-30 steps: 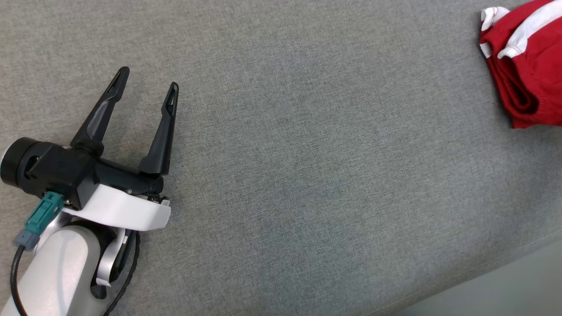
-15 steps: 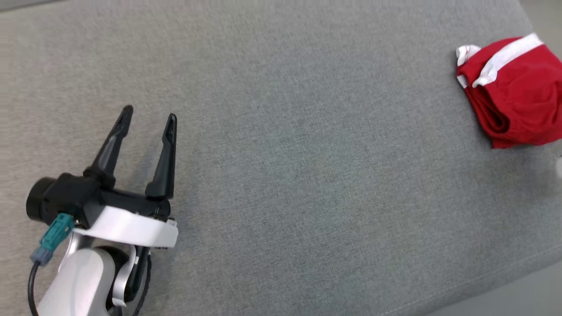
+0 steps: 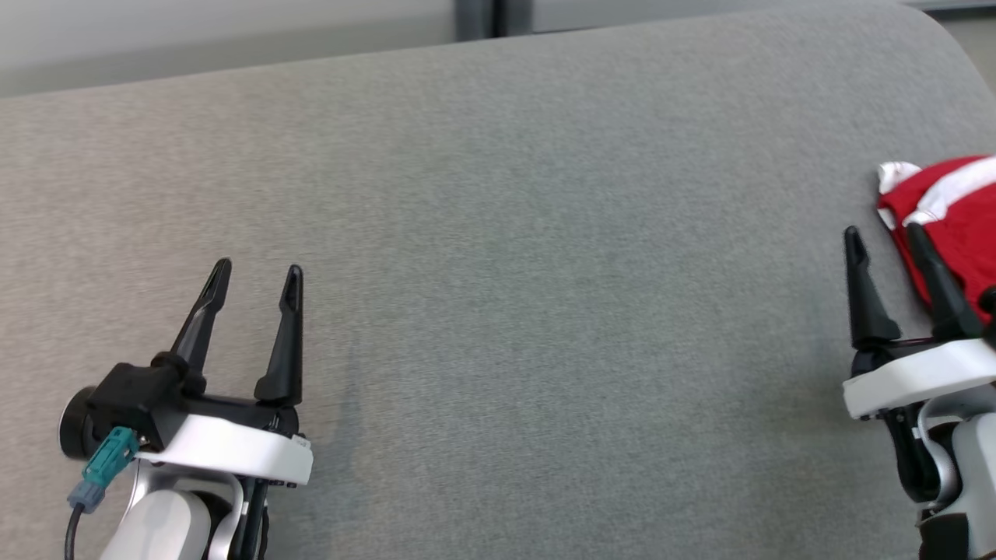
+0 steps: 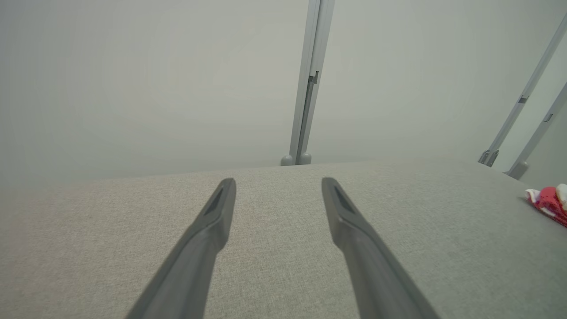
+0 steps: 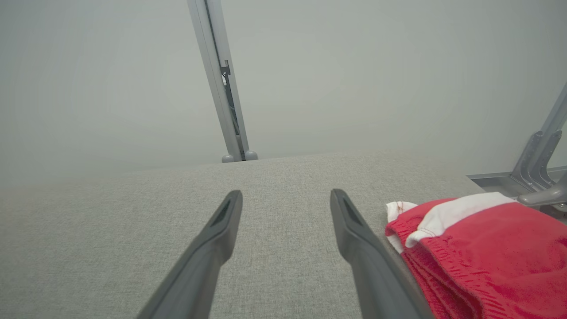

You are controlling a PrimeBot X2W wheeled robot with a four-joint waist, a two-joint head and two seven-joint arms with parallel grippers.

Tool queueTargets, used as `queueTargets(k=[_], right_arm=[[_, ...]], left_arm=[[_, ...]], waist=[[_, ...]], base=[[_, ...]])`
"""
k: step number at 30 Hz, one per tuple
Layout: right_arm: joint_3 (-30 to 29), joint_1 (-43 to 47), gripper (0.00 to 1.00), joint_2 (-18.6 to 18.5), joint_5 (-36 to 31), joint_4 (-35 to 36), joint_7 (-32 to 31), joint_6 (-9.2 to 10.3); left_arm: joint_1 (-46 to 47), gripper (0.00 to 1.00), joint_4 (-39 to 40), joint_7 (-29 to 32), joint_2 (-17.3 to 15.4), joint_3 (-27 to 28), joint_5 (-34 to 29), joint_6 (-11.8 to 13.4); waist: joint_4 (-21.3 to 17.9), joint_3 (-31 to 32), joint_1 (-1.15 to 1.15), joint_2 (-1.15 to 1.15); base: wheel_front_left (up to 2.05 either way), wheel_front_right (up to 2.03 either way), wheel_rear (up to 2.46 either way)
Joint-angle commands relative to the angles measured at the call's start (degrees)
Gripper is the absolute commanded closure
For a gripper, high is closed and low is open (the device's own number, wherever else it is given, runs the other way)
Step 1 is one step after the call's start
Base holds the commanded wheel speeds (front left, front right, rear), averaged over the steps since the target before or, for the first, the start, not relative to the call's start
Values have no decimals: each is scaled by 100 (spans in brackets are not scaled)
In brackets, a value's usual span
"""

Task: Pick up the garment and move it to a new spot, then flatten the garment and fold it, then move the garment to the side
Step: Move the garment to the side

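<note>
The garment point(image 3: 953, 214) is a folded red piece with white trim, lying at the far right of the grey fabric surface point(image 3: 529, 272). It is small at the right edge of the left wrist view, garment point(image 4: 551, 203), and large at the lower right of the right wrist view, garment point(image 5: 483, 252). My right gripper point(image 3: 885, 233) stands open just left of the garment, its right finger over the garment's edge and nothing between the fingers. My left gripper point(image 3: 257, 271) is open and empty at the lower left, far from the garment.
The grey surface ends at a rounded far edge with a pale wall behind. A grey metal post point(image 4: 305, 88) rises beyond that edge, and metal frame legs point(image 5: 538, 155) stand past the right end.
The head camera has tilted up, so the far edge and wall now show. My right gripper has come into view beside the garment. The left gripper stays open but has risen and turned a little.
</note>
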State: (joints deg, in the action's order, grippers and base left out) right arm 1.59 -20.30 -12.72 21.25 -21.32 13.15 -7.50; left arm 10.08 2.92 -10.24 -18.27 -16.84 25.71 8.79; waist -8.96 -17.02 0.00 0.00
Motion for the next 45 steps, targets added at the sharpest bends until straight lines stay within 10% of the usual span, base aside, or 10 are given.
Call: queueTargets(k=[1,17,45], right_arm=[[13,155,0,48,-86,221,-118,1],[-181,1263,0,391,-681,1462,-829,1],[-721,2840,0,797,-919,2800,-1525,1]], left_arm=[[-124,0,-61,-35,4,33,47,58],[-860,0,-529,-230,-20,223,264,223],[-1641,0,-251,52,-237,105,456,264]], waist=[[288,232,0,0],[909,986,0,0],[881,1791,0,0]], base=[[0,0,0],[0,0,0],[0,0,0]])
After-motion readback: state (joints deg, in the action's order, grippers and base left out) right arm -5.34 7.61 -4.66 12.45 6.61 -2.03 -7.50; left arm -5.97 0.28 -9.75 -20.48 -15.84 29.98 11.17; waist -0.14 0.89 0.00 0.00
